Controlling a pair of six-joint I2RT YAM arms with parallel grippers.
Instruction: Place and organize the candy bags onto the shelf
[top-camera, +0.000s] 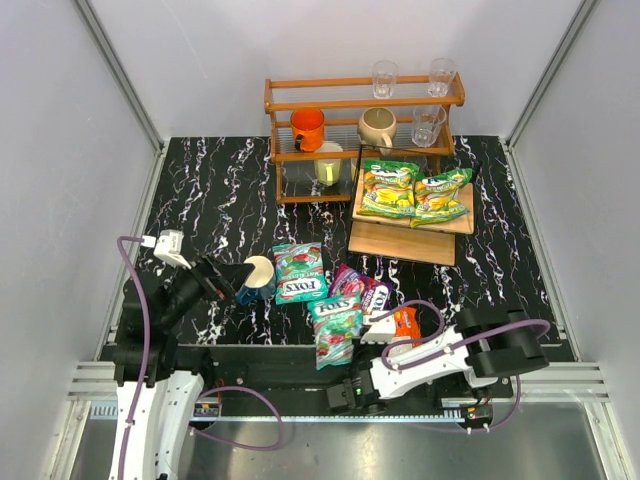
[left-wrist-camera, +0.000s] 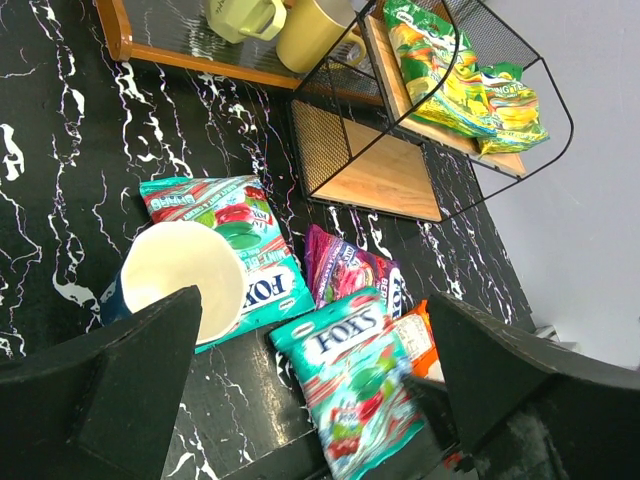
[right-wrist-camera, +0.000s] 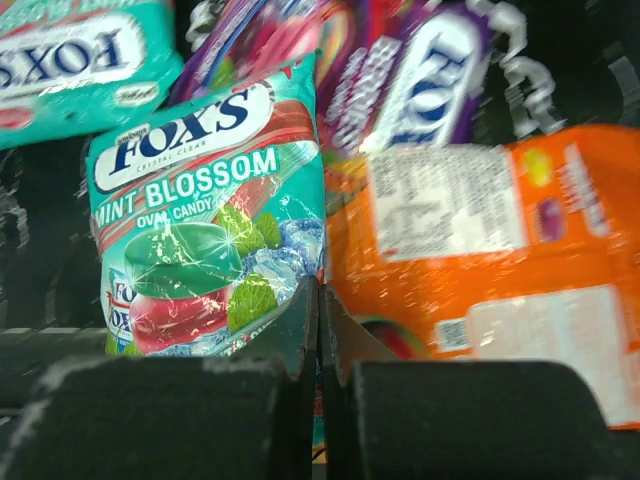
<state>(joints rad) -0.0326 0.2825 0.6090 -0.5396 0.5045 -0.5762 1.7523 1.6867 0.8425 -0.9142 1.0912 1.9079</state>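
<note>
Two green-yellow bags (top-camera: 390, 188) (top-camera: 441, 196) lie on the upper board of the pale wood shelf (top-camera: 400, 243). On the black marble table lie a teal FOX'S bag (top-camera: 299, 272), a purple bag (top-camera: 358, 288) and an orange bag (top-camera: 405, 322). A second teal FOX'S bag (top-camera: 337, 332) hangs over the front edge. My right gripper (right-wrist-camera: 320, 300) is shut on this bag's (right-wrist-camera: 200, 230) right edge, beside the orange bag (right-wrist-camera: 500, 250). My left gripper (left-wrist-camera: 310, 400) is open and empty, above the table near the mug, looking over the bags.
A blue-and-cream mug (top-camera: 256, 278) stands next to the left gripper and the first teal bag. An orange-brown rack (top-camera: 300, 150) with cups and glasses stands at the back, left of the shelf. Grey walls close in the table on three sides.
</note>
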